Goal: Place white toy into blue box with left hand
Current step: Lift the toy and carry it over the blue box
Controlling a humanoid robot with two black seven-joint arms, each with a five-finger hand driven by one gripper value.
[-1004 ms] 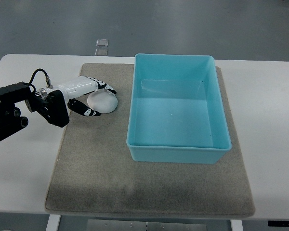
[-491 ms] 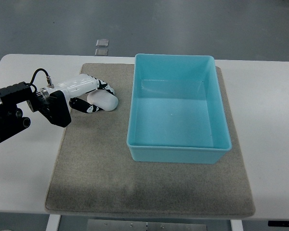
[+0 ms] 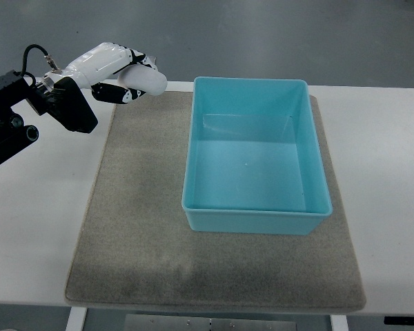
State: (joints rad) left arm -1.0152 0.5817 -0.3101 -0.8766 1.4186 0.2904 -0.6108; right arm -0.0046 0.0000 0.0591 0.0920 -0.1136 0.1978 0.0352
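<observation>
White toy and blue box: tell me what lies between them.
Only bare grey mat and a strip of white table edge show between the white toy, held in the left hand, and the blue box in the top view.

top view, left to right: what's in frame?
left hand → white toy in its grasp → blue box, empty, on the grey mat. The mat spans under the box, so it has no single slot.

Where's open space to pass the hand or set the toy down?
The box interior is bare. The mat is bare left of the box and along the strip in front of it. White table lies free on both sides of the mat. Only the far-left corner is crowded, where the left hand holds the toy.
</observation>
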